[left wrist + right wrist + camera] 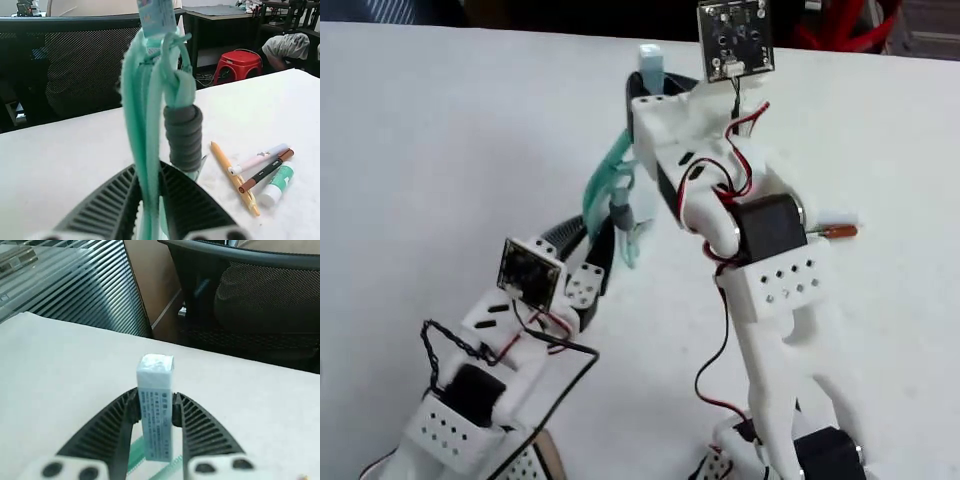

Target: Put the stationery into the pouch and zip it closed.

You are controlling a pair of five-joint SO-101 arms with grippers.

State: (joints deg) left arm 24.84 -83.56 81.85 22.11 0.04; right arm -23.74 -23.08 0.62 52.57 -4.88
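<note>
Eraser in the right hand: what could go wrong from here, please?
The right hand holds the eraser by a narrow pinch, so it may tilt or slip. The left hand holds the pouch by its folded edge; the opening looks nearly shut, so the eraser could miss it.

Red stool (239,62) (beyond white table (60,165))

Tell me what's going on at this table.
The left hand is shut on the teal pouch. The right hand grips a white eraser right by the pouch's far end, not yet inside. A yellow pencil, a pale pen, a brown marker and a green-and-white tube lie on the table.
</note>
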